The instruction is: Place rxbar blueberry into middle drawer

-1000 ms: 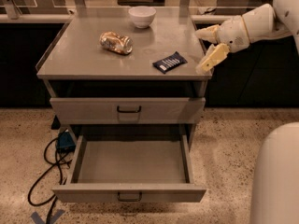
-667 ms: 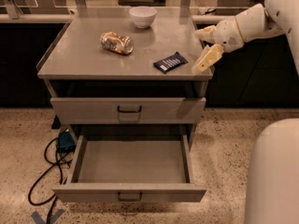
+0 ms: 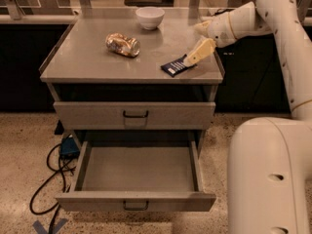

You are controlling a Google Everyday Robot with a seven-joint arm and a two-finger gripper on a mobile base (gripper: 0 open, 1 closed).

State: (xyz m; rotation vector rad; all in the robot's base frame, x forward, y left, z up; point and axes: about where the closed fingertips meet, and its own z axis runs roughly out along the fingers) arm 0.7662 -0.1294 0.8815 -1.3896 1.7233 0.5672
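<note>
The rxbar blueberry (image 3: 173, 67), a flat dark navy bar with a white patch, lies on the right part of the grey cabinet top (image 3: 87, 62). My gripper (image 3: 195, 44) is open at the bar's right end. Its lower finger (image 3: 199, 51) slants down and reaches the bar's right edge; the upper finger (image 3: 203, 26) is apart from it. I cannot tell if the lower finger touches the bar. The middle drawer (image 3: 138, 168) is pulled out below, its flat grey tray bare, with a small dark handle (image 3: 135, 206) on its front.
A crushed tan-and-silver can (image 3: 123, 44) lies left of centre on the top. A white bowl (image 3: 149, 17) stands at the back. A closed drawer (image 3: 134, 115) sits above the open one. Black cables (image 3: 48, 179) and a blue box (image 3: 68, 146) are on the floor left. My white arm (image 3: 270, 179) fills the lower right.
My gripper has moved left and slightly down toward the bar; its lower finger now reaches the bar's right end. The bar, can, bowl and drawers have not moved.
</note>
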